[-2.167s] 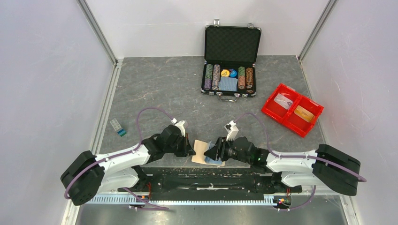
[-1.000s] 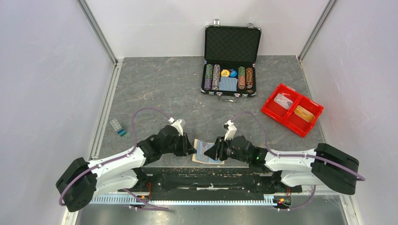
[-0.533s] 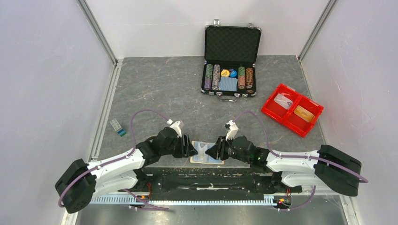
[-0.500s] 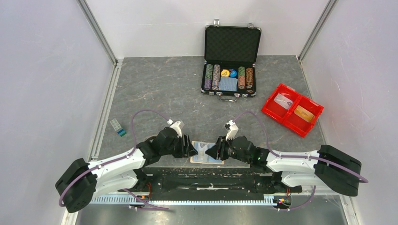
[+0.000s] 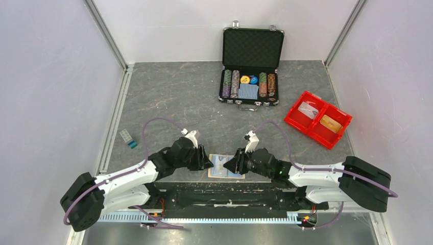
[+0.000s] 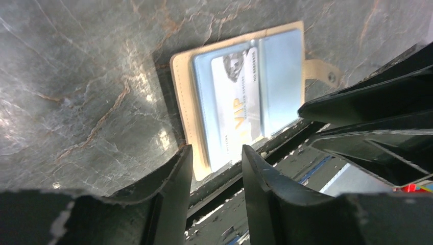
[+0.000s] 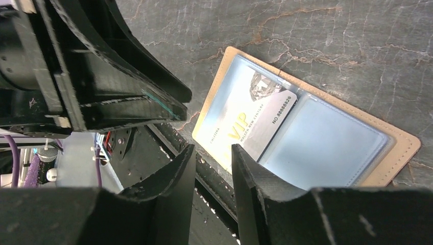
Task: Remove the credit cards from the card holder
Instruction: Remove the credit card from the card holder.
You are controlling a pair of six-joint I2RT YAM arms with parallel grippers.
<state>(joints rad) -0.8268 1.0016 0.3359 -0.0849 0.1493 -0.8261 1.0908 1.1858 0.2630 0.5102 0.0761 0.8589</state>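
The tan card holder (image 5: 225,166) lies open and flat at the table's near edge, its pale blue sleeves up and its snap tab (image 6: 321,74) out to one side. A pale credit card marked VIP (image 6: 236,108) (image 7: 246,121) sits in one sleeve; the other sleeve (image 7: 327,148) looks empty. My left gripper (image 5: 207,164) (image 6: 215,159) hovers open at the holder's left edge with nothing between its fingers. From the right, my right gripper (image 5: 231,166) (image 7: 212,151) stands open over the card's near corner, holding nothing. Another pale card with a teal end (image 5: 128,138) lies far left.
An open black chip case (image 5: 252,66) with chips and a blue deck stands at the back. A red tray (image 5: 317,119) at the right holds an orange-yellow card (image 5: 331,123) and a pale item. The metal frame rail runs just below the holder.
The holder, earlier folded with its tan side up and with a gripper at each side, now lies spread open and flat. My left jaws have opened. Both arms shifted slightly.
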